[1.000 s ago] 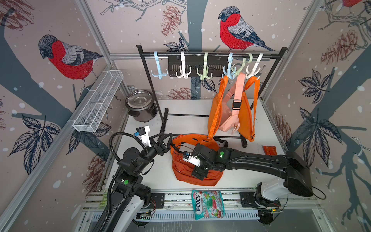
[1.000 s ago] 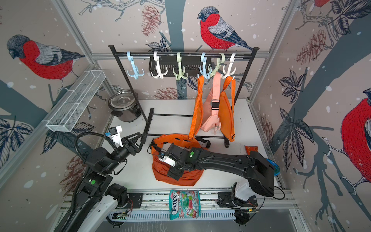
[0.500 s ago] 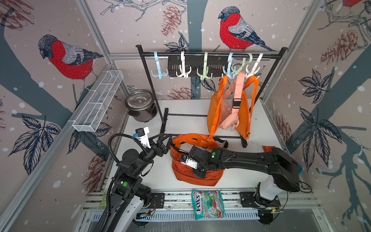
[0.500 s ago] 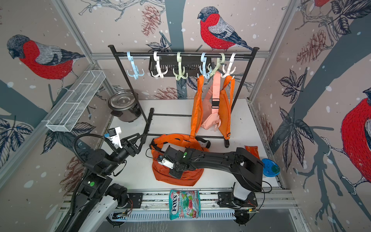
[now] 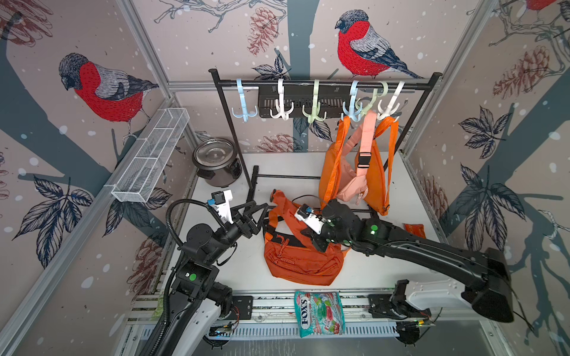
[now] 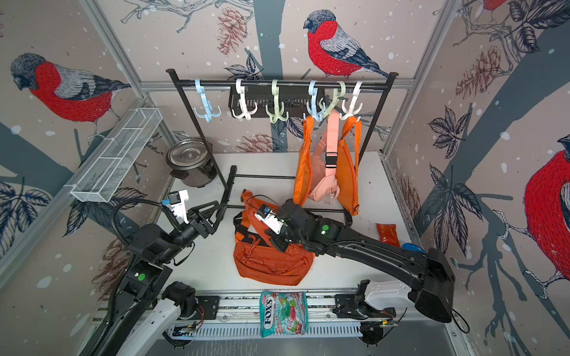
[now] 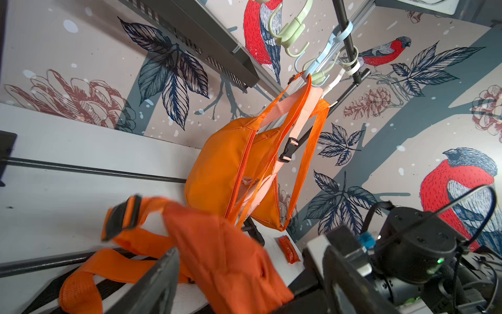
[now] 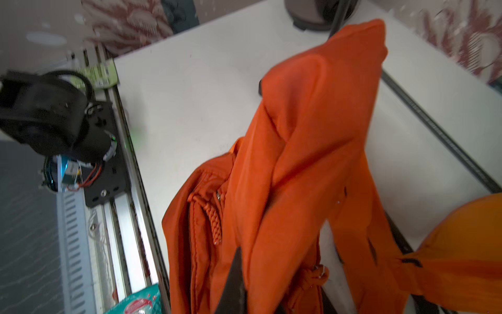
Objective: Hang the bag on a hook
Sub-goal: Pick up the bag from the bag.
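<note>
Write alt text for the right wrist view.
The right gripper is shut on the strap of the orange bag, holding it raised over the white table. A green candy packet shows beside the metal rail.

- I find the dark-orange fabric waist bag (image 5: 302, 265) lying on the white tabletop (image 5: 385, 271), before the black metal rack (image 5: 324, 83).
- A bright-orange fabric bag (image 5: 330, 175) and a pink fabric pouch (image 5: 350, 188) hang from the plastic hooks (image 5: 351, 104) at its right end.
- The round metal pot (image 5: 216, 161) stands back left, beside the rack's left leg.
- The printed foil sweet packet (image 5: 319, 313) lies on the front rail.
</note>
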Controlling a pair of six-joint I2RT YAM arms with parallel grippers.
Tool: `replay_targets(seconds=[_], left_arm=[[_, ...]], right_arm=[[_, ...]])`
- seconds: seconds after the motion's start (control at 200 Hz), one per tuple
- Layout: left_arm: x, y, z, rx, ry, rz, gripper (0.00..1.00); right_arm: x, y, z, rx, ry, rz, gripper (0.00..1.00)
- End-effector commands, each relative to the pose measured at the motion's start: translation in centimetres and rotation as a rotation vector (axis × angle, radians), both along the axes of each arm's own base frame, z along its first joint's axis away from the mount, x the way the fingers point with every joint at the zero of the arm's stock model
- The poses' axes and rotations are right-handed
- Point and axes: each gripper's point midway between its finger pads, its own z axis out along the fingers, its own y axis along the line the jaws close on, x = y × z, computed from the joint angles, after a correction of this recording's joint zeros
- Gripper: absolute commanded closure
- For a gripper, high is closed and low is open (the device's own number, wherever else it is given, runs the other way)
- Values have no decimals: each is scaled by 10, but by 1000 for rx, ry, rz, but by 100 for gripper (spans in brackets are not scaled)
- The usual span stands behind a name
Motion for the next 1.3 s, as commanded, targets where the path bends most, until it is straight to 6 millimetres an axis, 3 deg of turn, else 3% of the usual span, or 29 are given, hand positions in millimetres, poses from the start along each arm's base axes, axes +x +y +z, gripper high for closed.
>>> replay_targets(seconds=[0.0, 0.165, 0.49, 0.655, 0.976, 1.131, 1.226, 1.296], left_arm=[[-6, -14, 13, -69, -35, -89, 18], [-10, -43, 11, -64, -39, -157, 18], [-17, -112, 14, -20, -37, -335, 17], [-13, -132, 12, 11, -27, -363, 17], [2, -150, -2, 52, 23, -370, 19], [6, -153, -5, 62, 41, -366, 30], [8, -152, -8, 73, 51, -353, 53], [10, -150, -10, 85, 56, -336, 70]], right_arm=[[17, -2, 50, 206, -93, -70, 97], [22, -18, 76, 327, -153, -122, 98], [23, -20, 78, 336, -162, -132, 99], [21, -16, 77, 324, -180, -127, 99], [14, 3, 52, 189, -247, -142, 99], [15, 7, 43, 129, -256, -157, 99], [16, 6, 42, 121, -261, -163, 96], [16, 4, 44, 122, -266, -167, 88]])
